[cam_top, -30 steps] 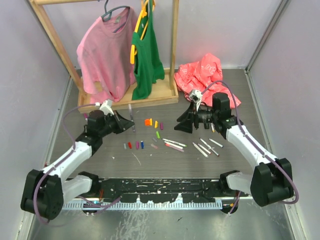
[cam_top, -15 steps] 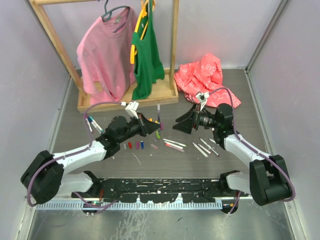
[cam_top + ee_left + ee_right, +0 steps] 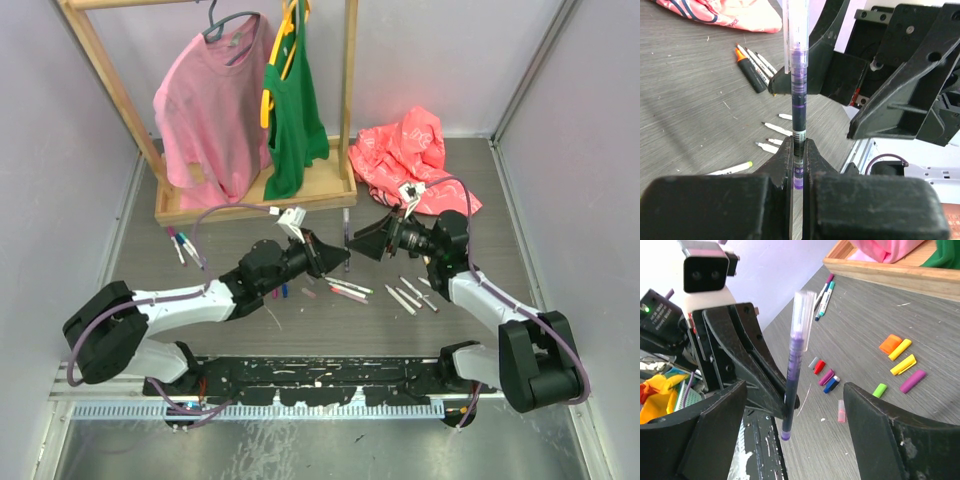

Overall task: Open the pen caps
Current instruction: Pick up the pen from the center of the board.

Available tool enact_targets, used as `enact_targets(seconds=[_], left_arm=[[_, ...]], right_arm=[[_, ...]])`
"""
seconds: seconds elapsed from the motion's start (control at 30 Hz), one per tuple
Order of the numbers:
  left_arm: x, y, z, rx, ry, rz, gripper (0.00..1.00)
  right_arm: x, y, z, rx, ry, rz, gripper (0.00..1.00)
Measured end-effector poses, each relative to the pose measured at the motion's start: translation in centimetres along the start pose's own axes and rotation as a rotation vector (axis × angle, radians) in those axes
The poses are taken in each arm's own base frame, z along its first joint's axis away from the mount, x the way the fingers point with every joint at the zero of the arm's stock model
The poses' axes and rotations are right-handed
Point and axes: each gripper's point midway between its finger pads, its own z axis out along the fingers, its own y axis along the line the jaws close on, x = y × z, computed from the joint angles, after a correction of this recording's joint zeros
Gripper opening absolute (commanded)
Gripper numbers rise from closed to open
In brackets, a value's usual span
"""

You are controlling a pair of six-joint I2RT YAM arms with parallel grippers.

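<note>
Left gripper (image 3: 337,262) clamping an upright pen (image 3: 346,225), right gripper (image 3: 363,243) just beside it, loose pens (image 3: 405,293) nearby

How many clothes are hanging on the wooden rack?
2: a pink shirt on the left and a green tank top beside it on the right; nothing seems hidden behind them.

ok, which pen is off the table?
The purple pen with the clear cap, clamped upright in the left tool. The other pens all lie flat on the table.

Nothing legible; small print on the purple pen (image 3: 798,100) seems blurred.
</note>
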Motion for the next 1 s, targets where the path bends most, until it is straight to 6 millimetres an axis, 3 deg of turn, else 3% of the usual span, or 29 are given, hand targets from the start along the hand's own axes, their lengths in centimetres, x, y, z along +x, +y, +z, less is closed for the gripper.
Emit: enact_targets(seconds=[0.2,0.4,0.57,0.77,0.9,0.93,1.0], left_arm=[[0.9,-0.4,0.3,-0.004,0.005,0.001,0.00],[0.7,-1.8,1.1,0.019,-0.013,0.002,0.00],[1.1,-1.7,1.6,0.007,-0.012,0.003,0.00],[1.3,-1.7,1.9,-0.001,-0.012,0.007,0.00],[1.1,-2.0,2.0,0.000,-0.017,0.015,0.00],[1.2,-1.9,2.0,-0.004,-0.015,0.019,0.04],[1.3,-1.7,2.0,-0.009,-0.011,0.025,0.20]], right_arm=[[-1.0,-0.1,-0.6,0.023,-0.047,0.007,0.56],[-0.8,0.1,-0.5,0.015,-0.042,0.036,0.49],[-0.6,0.5,-0.3,0.002,-0.034,0.034,0.38],[-0.2,0.5,-0.1,-0.004,-0.021,0.025,0.36],[0.5,0.4,0.0,0.000,0.004,0.024,0.17],[0.6,0.3,0.0,0.001,0.007,0.019,0.10],[0.8,0.3,0.0,0.002,0.015,0.019,0.02]])
